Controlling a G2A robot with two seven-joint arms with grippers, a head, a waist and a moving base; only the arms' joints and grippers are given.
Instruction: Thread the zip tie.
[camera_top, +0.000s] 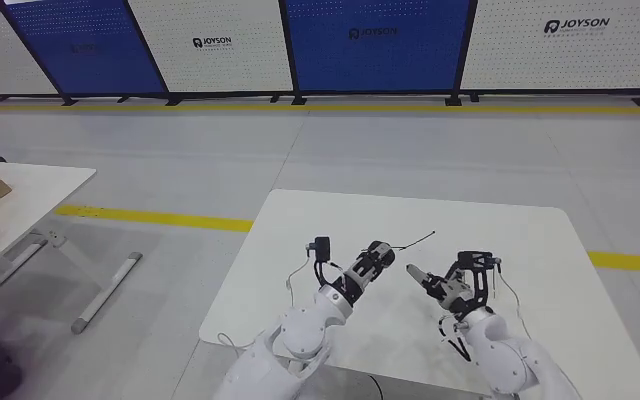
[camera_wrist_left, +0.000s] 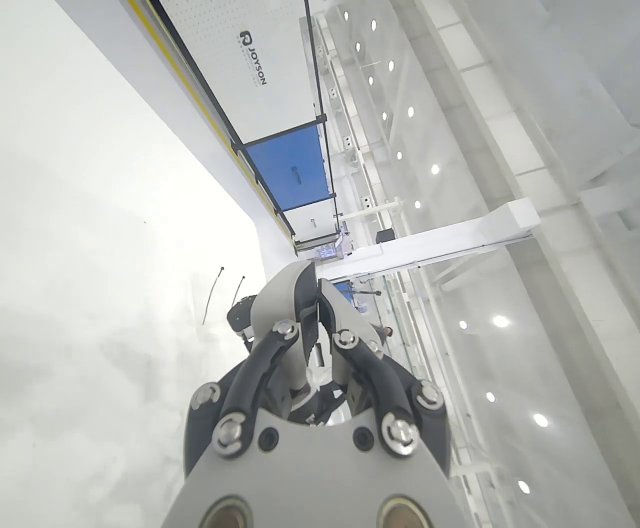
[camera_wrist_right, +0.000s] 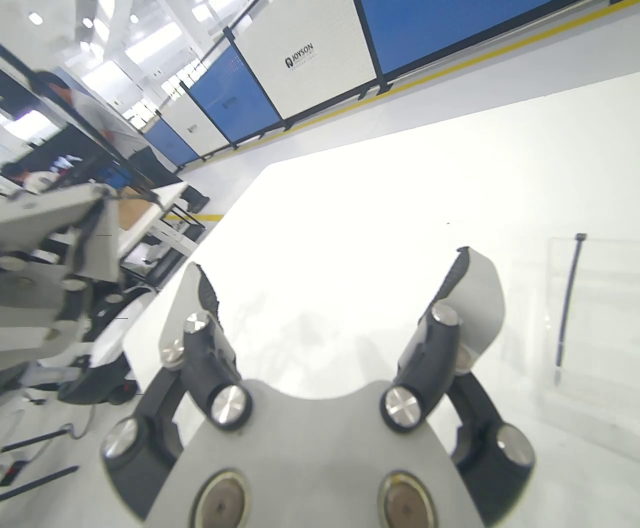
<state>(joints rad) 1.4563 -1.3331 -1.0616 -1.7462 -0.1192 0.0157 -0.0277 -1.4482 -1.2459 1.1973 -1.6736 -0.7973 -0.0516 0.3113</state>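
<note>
In the top view, the white table (camera_top: 520, 240) is seen with both arms raised over its near half. The left gripper (camera_top: 380, 253) is pointed towards the far right, and the right gripper (camera_top: 428, 272) is set just beside it, pointing towards the left arm. The zip tie (camera_top: 412, 241) is seen as a thin black line on the table, running from close by the left gripper's tip away to the far right; whether it is touched there cannot be told. In the left wrist view, the left gripper (camera_wrist_left: 318, 292) is shown with its pads pressed together at the tips, and nothing can be made out between them. The zip tie (camera_wrist_left: 212, 297) is found on the table (camera_wrist_left: 100, 200) just beside the fingers, with a second thin dark line next to it. In the right wrist view, the right gripper (camera_wrist_right: 330, 262) is spread wide and nothing is held. The zip tie (camera_wrist_right: 570, 300) is laid off to one side, apart from both fingers, on what appears to be a clear panel (camera_wrist_right: 610, 325).
</note>
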